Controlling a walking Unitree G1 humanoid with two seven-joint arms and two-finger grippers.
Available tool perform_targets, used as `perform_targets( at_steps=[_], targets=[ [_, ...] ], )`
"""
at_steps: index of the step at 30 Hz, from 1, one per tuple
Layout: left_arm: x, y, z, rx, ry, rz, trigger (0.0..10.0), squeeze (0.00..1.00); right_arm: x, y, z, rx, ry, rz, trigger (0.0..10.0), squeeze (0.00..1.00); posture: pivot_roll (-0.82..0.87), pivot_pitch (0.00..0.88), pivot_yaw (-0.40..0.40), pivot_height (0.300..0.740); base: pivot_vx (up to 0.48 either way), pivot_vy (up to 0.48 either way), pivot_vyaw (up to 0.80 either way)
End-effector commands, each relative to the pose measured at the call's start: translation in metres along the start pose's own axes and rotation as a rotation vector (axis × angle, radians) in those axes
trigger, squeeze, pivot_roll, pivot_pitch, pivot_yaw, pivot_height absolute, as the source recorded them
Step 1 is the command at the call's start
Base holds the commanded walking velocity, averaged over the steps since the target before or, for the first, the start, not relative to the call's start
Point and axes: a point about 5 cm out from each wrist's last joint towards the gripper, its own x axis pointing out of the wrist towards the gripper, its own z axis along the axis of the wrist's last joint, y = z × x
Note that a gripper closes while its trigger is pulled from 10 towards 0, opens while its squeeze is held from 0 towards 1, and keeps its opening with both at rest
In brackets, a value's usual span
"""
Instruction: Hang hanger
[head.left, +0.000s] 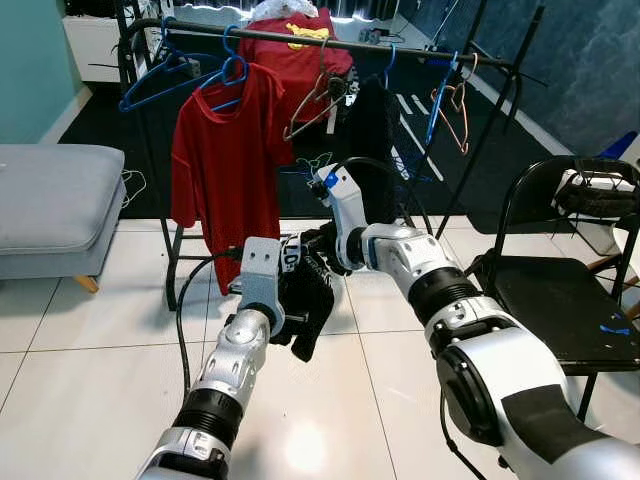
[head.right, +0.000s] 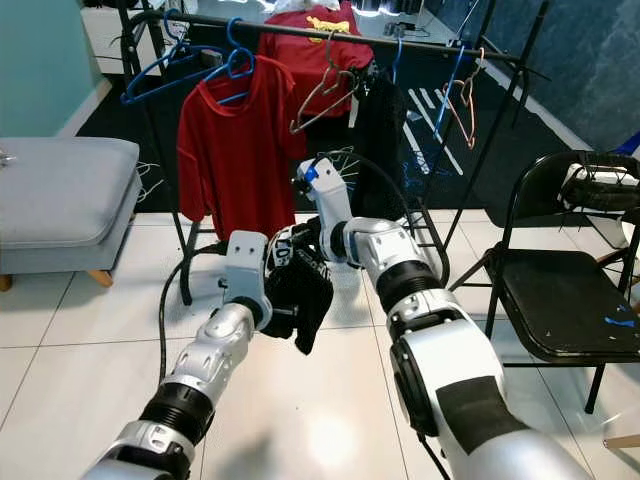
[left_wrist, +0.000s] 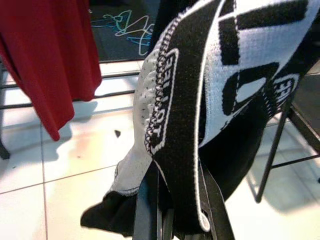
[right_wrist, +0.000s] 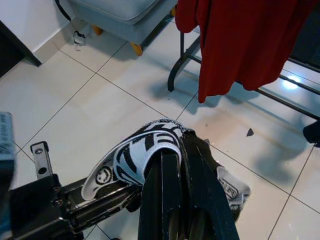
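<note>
Your left gripper's (head.left: 292, 292) black fingers (left_wrist: 150, 210) are clenching the black-and-white knitted garment (head.left: 308, 290), and the right gripper's (head.left: 318, 262) fingers (right_wrist: 165, 200) are pinching the same cloth just beside them, well below and short of the black metal clothes rail (head.left: 330, 40). You are judging the hanging as not yet done, since the garment is dangling between the grippers over the white tiled floor (head.left: 100, 380). Any hanger inside the cloth is hidden, so you cannot tell whether one is there.
</note>
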Motion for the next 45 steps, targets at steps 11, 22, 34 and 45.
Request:
perform_targets(
  at_steps=[11, 22, 34, 45],
  targets=[
    [-0.027, 0.043, 0.013, 0.183, 0.021, -0.244, 0.0, 0.00, -0.023, -0.035, -0.053, 0.064, 0.028, -0.150, 0.0, 0.00, -0.15, 0.113, -0.117, 0.740, 0.000, 0.000, 0.00],
    [-0.054, 0.027, 0.001, 0.362, 0.073, -0.568, 0.0, 0.00, -0.041, -0.033, -0.086, -0.053, -0.078, -0.179, 0.0, 0.00, -0.15, 0.124, -0.097, 0.740, 0.000, 0.000, 0.00],
    [-0.057, 0.028, 0.014, 0.227, 0.052, -0.552, 0.0, 0.00, -0.058, -0.009, -0.111, -0.086, -0.170, -0.133, 2.4, 0.00, -0.14, 0.128, -0.080, 0.740, 0.000, 0.000, 0.00],
    [-0.062, 0.024, 0.005, 0.237, 0.087, -0.557, 0.0, 0.00, -0.065, 0.000, -0.128, -0.102, -0.147, -0.153, 5.3, 0.00, -0.14, 0.119, -0.076, 0.740, 0.000, 0.000, 0.00]
  ],
)
